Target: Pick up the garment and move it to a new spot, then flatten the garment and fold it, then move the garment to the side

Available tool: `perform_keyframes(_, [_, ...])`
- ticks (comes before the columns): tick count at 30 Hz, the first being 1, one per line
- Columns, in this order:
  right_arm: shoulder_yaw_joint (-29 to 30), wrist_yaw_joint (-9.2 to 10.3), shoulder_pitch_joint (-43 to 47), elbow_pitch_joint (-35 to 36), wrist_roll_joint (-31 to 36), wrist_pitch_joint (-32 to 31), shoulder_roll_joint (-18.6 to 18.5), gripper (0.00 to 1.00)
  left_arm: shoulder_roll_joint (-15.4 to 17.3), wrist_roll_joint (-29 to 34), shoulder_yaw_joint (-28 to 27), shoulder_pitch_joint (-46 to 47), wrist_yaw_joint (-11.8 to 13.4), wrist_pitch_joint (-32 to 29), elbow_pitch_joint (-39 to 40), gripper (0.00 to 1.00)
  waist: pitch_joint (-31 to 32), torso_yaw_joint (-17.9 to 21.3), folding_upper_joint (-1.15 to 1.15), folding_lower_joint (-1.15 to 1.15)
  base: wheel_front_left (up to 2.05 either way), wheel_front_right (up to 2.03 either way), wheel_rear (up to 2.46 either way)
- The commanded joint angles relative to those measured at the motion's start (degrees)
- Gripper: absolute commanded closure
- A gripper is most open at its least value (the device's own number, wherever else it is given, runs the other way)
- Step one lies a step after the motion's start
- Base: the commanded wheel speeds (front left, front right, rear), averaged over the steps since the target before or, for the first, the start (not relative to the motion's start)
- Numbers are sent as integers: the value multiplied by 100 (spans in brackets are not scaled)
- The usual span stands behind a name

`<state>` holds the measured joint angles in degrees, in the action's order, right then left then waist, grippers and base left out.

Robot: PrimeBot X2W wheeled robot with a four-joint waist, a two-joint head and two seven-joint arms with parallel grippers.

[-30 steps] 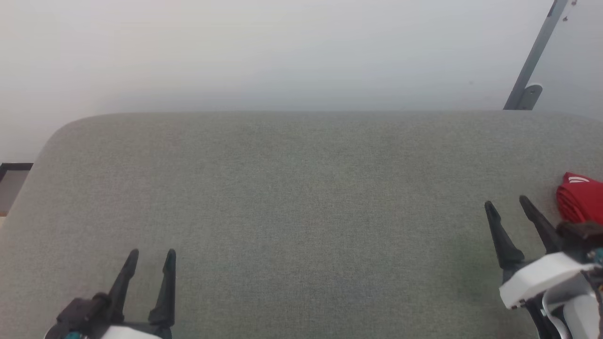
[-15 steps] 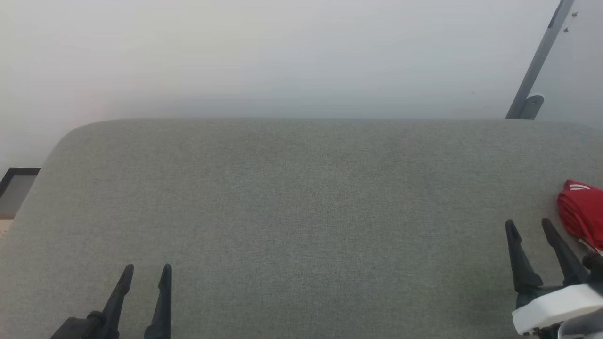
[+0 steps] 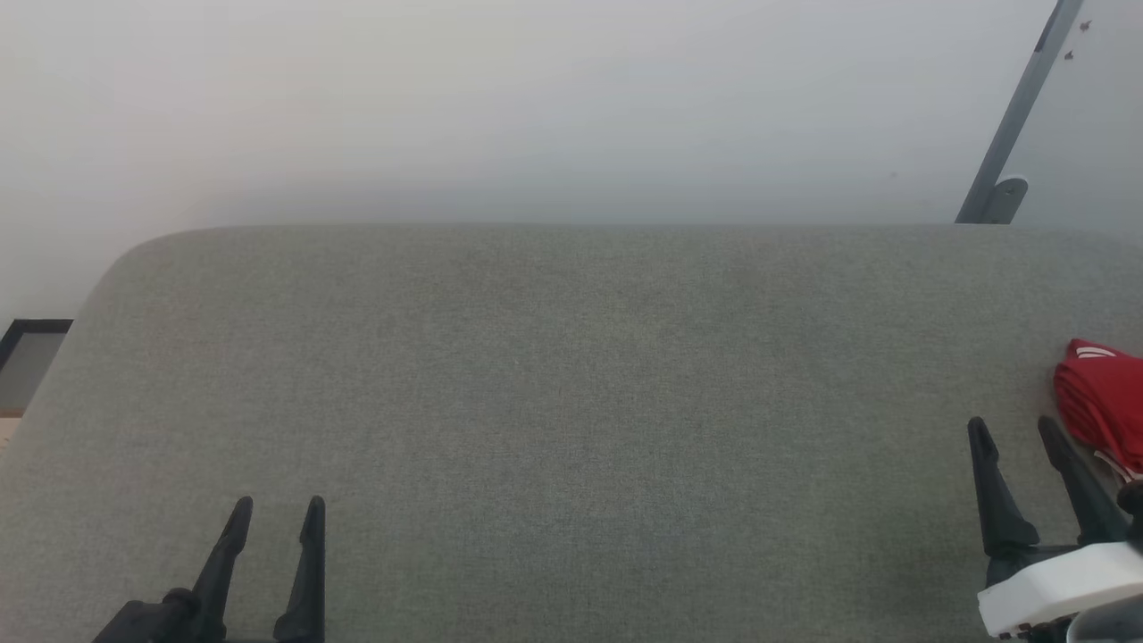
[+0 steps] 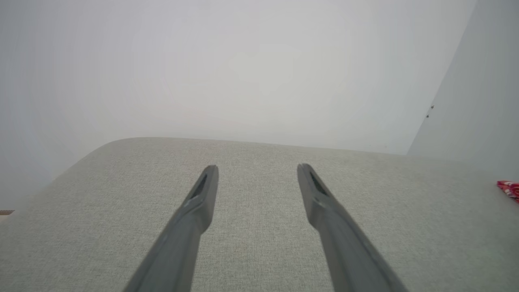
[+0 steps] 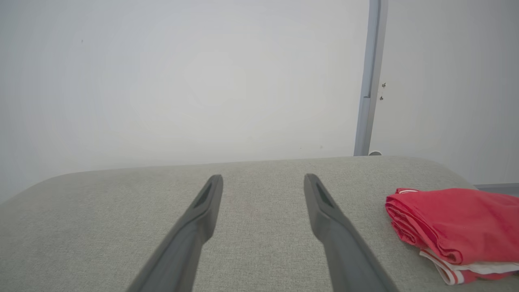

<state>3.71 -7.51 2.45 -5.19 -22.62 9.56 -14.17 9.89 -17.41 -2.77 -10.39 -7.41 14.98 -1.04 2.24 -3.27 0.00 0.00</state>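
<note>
The garment (image 3: 1104, 404) is a red jersey with white trim, folded into a thick bundle at the far right edge of the grey cushioned surface (image 3: 571, 393). The right wrist view shows the garment (image 5: 454, 231) lying to the right of my fingers, apart from them. My right gripper (image 3: 1016, 433) stands open just left of the bundle, nothing between its fingers. At the lower left my left gripper (image 3: 278, 509) is open and empty over bare fabric. In the left wrist view a sliver of the garment (image 4: 509, 189) shows at the right edge.
A pale wall rises behind the surface. A grey metal post (image 3: 1013, 125) with a foot stands at the back right. A dark-framed object (image 3: 27, 357) sits past the surface's left edge. The surface's corners are rounded.
The right gripper has shifted slightly toward the lower right, a little closer to the garment. The head view shifted slightly; the left gripper sits a little lower in it. The garment stays put.
</note>
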Motion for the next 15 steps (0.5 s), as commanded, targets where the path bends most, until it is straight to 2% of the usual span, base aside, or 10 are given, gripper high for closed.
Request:
perform_keyframes(1, [-8, 4, 63, 47, -3, 7, 31, 0, -19, -11, -17, -47, -10, 27, 10, 0, -2, 1, 0, 0, 0, 0, 0])
perform_keyframes(8, [-26, 4, 72, 72, -37, -36, 59, 0, 1, -1, -25, -67, -10, 27, -13, 0, -22, 15, 0, 0, 0, 0, 0])
perform_keyframes(9, [-15, 0, 32, 53, -12, -19, 32, 100, 5, 1, -10, -6, 0, 0, -13, 100, -23, 16, 0, 0, 0, 0, 0])
perform_keyframes(15, [-23, -1, 115, -176, -196, -64, 175, 100, -95, -210, 33, 12, 2, -54, -241, 100, -29, 23, 0, 0, 0, 0, 0])
